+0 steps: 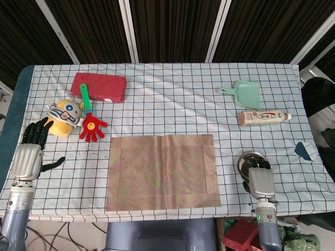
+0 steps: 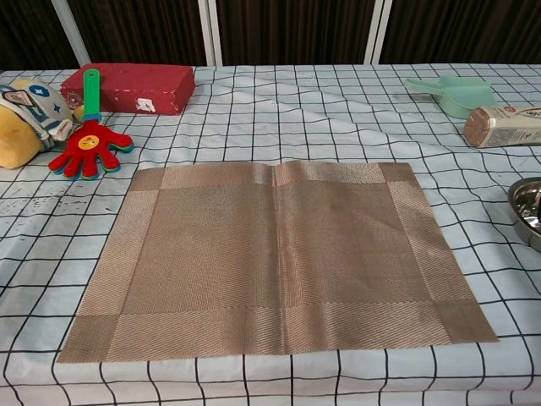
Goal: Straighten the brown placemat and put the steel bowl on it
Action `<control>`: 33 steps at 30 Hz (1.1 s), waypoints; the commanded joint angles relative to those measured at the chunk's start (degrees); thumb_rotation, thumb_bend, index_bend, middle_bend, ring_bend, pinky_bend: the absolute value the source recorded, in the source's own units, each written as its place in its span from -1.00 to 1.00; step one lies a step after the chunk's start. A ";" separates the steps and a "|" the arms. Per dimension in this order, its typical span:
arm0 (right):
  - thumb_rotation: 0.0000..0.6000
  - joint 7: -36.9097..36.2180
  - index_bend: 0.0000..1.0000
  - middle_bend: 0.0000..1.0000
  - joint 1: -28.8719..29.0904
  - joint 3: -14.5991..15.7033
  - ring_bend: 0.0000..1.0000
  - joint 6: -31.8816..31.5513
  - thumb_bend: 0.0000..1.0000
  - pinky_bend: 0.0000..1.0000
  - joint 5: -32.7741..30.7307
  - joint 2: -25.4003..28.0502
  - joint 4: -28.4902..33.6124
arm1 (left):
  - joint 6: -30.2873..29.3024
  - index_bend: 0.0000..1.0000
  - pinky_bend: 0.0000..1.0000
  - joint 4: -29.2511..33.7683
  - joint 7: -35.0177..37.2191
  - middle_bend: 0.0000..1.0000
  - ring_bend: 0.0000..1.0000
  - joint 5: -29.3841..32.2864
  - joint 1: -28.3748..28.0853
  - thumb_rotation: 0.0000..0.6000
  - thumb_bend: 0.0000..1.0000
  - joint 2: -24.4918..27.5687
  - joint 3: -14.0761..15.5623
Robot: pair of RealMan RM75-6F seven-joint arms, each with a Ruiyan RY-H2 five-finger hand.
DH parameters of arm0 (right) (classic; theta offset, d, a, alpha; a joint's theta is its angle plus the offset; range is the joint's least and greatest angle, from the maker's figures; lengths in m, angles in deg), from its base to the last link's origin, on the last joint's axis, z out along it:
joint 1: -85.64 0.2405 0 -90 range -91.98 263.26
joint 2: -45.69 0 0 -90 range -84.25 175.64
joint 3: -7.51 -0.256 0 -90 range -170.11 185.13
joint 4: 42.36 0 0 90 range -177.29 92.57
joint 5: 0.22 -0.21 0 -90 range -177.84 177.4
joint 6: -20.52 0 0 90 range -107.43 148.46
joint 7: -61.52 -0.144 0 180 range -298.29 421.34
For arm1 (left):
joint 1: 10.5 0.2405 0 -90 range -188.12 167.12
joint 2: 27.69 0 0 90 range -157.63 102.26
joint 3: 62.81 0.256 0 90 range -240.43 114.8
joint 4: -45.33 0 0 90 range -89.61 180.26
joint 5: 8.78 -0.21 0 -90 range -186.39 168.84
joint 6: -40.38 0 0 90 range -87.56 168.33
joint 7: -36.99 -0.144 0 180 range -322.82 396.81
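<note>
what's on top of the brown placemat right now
Nothing: the brown placemat lies bare. The steel bowl sits off its right edge, partly covered by the right hand.

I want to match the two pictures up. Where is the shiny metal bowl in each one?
Head view: the steel bowl sits low on the right, beside the brown placemat, partly behind the right hand.
Chest view: only the bowl's left part shows, cut off at the right edge.
Shared landmark: the bottle lying on its side lies beyond the bowl in both views, on the right.
</note>
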 commanded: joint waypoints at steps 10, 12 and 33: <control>1.00 -0.31 -0.04 -0.43 1.00 -0.35 -0.79 0.31 -0.36 -0.65 -3.30 -0.30 -2.24 | 0.12 -0.92 -1.00 0.05 -0.07 -1.00 -1.00 -0.09 -0.02 1.00 -0.92 -0.03 0.12; 1.00 -0.47 0.01 -0.40 1.17 -0.32 -0.79 0.48 -0.28 -0.65 -3.67 -0.31 -2.43 | 0.09 -0.92 -1.00 0.05 -0.10 -1.00 -1.00 -0.09 0.00 1.00 -0.92 -0.05 0.13; 1.00 -6.44 0.33 -0.17 2.19 1.48 -0.75 0.64 0.08 -0.62 0.54 0.81 -1.13 | 0.19 -0.92 -1.00 0.03 0.11 -1.00 -1.00 -0.26 -0.05 1.00 -0.92 -0.12 0.20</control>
